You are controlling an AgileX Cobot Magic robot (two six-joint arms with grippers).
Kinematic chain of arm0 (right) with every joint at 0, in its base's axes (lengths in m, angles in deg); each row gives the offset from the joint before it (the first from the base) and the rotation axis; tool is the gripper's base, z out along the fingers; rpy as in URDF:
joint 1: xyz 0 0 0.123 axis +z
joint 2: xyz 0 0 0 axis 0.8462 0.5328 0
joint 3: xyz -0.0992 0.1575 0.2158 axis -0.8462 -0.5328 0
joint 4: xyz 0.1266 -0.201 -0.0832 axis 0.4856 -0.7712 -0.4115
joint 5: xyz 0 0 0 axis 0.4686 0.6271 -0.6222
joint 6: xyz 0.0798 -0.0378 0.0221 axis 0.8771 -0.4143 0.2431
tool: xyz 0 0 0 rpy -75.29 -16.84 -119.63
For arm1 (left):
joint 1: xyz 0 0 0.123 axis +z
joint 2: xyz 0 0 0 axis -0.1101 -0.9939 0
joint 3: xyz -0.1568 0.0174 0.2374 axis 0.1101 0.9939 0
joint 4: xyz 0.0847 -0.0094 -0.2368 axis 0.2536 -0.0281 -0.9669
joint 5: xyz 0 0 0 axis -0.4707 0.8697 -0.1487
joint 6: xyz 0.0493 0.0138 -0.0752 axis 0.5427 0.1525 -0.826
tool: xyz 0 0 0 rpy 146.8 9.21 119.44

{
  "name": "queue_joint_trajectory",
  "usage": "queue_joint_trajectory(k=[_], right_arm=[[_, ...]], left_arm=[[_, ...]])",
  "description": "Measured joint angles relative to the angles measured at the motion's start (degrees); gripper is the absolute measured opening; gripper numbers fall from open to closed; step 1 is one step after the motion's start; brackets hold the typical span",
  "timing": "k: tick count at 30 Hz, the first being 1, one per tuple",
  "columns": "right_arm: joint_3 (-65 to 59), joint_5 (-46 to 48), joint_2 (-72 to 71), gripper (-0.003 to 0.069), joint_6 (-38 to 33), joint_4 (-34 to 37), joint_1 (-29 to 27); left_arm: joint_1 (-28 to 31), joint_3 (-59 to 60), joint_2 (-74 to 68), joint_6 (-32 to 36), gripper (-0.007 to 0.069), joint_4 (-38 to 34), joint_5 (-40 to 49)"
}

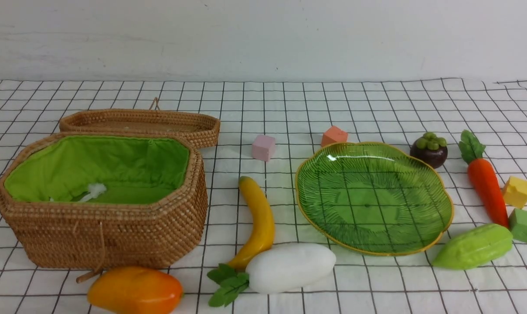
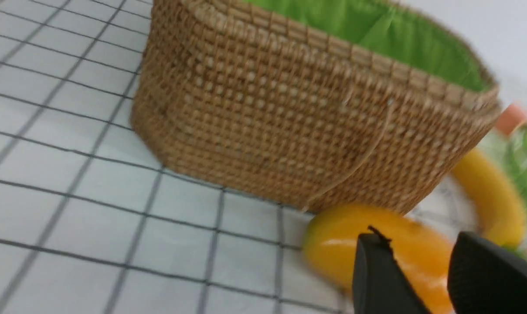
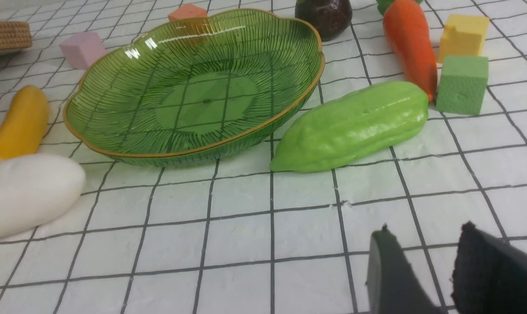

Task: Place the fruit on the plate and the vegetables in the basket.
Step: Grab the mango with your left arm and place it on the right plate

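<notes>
The wicker basket [image 1: 115, 235] with green lining stands at the left; the mango [image 1: 134, 291] lies in front of it. The banana [image 1: 260, 220] and white radish [image 1: 289, 267] lie in the middle. The green plate [image 1: 372, 244] is empty, with the mangosteen [image 1: 429, 150], carrot [image 1: 486, 185] and gourd [image 1: 472, 246] around it. Neither gripper shows in the front view. My left gripper [image 2: 418, 237] is open, short of the mango [image 2: 333, 244] beside the basket [image 2: 289, 131]. My right gripper [image 3: 425, 231] is open over bare cloth, short of the gourd [image 3: 355, 126] and plate [image 3: 115, 148].
The flat wicker lid [image 1: 141, 124] lies behind the basket. A pink cube [image 1: 263, 147] and an orange cube [image 1: 334, 135] sit behind the plate. A yellow cube [image 1: 517, 192] and a green cube [image 1: 524, 224] sit right of the carrot. A checked cloth [image 1: 376, 109] covers the table.
</notes>
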Motion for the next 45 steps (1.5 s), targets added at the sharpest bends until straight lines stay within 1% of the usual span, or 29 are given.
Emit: queue_joint_trajectory(k=[3, 4, 5, 6, 8, 12, 14, 15, 16, 18, 22, 24, 25, 26, 28, 29, 30, 31, 32, 33, 34, 36, 38, 40, 41, 42, 43, 44, 45], right_arm=[[0.0, 0.0, 0.0, 0.0242, 0.0, 0.0, 0.0], [0.0, 0.0, 0.0, 0.0242, 0.0, 0.0, 0.0], [0.0, 0.0, 0.0, 0.0242, 0.0, 0.0, 0.0], [0.0, 0.0, 0.0, 0.0242, 0.0, 0.0, 0.0], [0.0, 0.0, 0.0, 0.0242, 0.0, 0.0, 0.0], [0.0, 0.0, 0.0, 0.0242, 0.0, 0.0, 0.0], [0.0, 0.0, 0.0, 0.0242, 0.0, 0.0, 0.0], [0.0, 0.0, 0.0, 0.0242, 0.0, 0.0, 0.0], [0.0, 0.0, 0.0, 0.0242, 0.0, 0.0, 0.0], [0.0, 0.0, 0.0, 0.0242, 0.0, 0.0, 0.0], [0.0, 0.0, 0.0, 0.0242, 0.0, 0.0, 0.0], [0.0, 0.0, 0.0, 0.0242, 0.0, 0.0, 0.0], [-0.1, -0.1, 0.0, 0.0242, 0.0, 0.0, 0.0], [-0.1, -0.5, 0.0, 0.0242, 0.0, 0.0, 0.0], [-0.2, -1.2, 0.0, 0.0242, 0.9, 1.2, 0.0], [-0.3, -1.8, 0.0, 0.0242, 2.4, 3.8, 0.0], [-0.4, -2.0, 0.0, 0.0242, 3.2, 4.4, 0.0], [-0.6, -2.7, 0.0, 0.0242, 6.4, 10.0, 0.0], [-0.6, -2.9, 0.0, 0.0242, 6.8, 10.8, 0.0], [-0.7, -3.6, 0.0, 0.0242, 10.3, 15.9, 0.0], [-0.7, -4.6, 0.0, 0.0242, 12.6, 21.1, 0.0], [-0.7, -6.6, 0.0, 0.0242, 16.1, 29.2, 0.0], [-0.7, -8.5, 0.0, 0.0239, 17.0, 33.6, 0.0], [-0.7, -8.9, 0.0, 0.0235, 17.0, 35.5, 0.0], [0.2, -7.1, 0.0, 0.0218, 15.6, 37.6, 0.1], [1.7, -4.4, 0.0, 0.0205, 13.2, 38.2, 0.4], [2.5, -3.7, 0.0, 0.0202, 12.6, 38.3, 0.7], [7.1, 2.6, 1.0, 0.0175, 7.0, 38.7, 2.0], [11.6, 6.6, 2.6, 0.0151, 2.3, 38.7, 3.2]], left_arm=[[0.0, 0.0, 0.0, -5.2, 0.0239, -7.5, -5.0], [0.0, 0.0, 0.0, -6.9, 0.0239, -11.2, -7.7], [0.0, 0.0, 0.0, -7.1, 0.0239, -11.7, -8.0], [0.0, 0.0, 0.0, -8.7, 0.0239, -14.9, -10.6], [-0.2, 0.0, 0.0, -9.6, 0.023, -19.1, -13.8], [-1.2, -2.3, 0.0, -9.2, 0.0161, -20.6, -11.1], [-2.3, -8.3, -1.6, -6.2, 0.0052, -19.0, -4.5], [-2.5, -8.8, -2.3, -5.6, 0.0034, -18.8, -3.9], [-3.1, -13.1, -6.3, -2.8, -0.0013, -17.4, 1.1], [-3.5, -18.2, -12.2, 0.8, -0.0013, -16.2, 8.0], [-3.6, -28.9, -27.0, 10.9, -0.0013, -14.6, 24.6], [-3.6, -32.6, -33.8, 15.1, -0.0013, -14.3, 29.4], [-3.6, -32.6, -34.5, 15.4, -0.0013, -14.3, 29.4], [-3.6, -34.6, -38.2, 16.6, -0.0013, -14.4, 30.9], [-3.6, -37.1, -42.7, 20.4, -0.0013, -15.2, 32.5], [-3.6, -38.4, -44.4, 23.0, -0.0013, -15.8, 33.7], [-3.6, -38.6, -44.4, 23.6, -0.0013, -15.9, 33.9], [-3.6, -40.2, -46.2, 28.2, -0.0013, -17.0, 35.7], [-3.6, -40.2, -46.3, 28.7, -0.0013, -17.0, 35.7], [-3.6, -41.4, -47.4, 32.8, -0.0013, -17.9, 37.3], [-3.6, -42.1, -48.0, 35.7, -0.0013, -18.5, 38.5], [-3.6, -43.0, -48.8, 41.2, -0.0013, -19.8, 40.6], [-3.6, -43.2, -49.3, 44.7, -0.0013, -20.9, 41.6], [-3.6, -43.3, -49.5, 46.1, -0.0013, -21.6, 41.8], [-3.6, -43.4, -49.7, 47.8, -0.0013, -22.2, 41.9], [-3.6, -43.5, -49.9, 48.2, -0.0013, -22.4, 41.9], [-3.6, -43.5, -49.9, 48.3, -0.0013, -22.5, 41.9], [-3.6, -43.7, -50.0, 49.0, -0.0013, -22.7, 41.7], [-3.6, -43.9, -50.0, 49.3, -0.0013, -22.8, 41.7]])
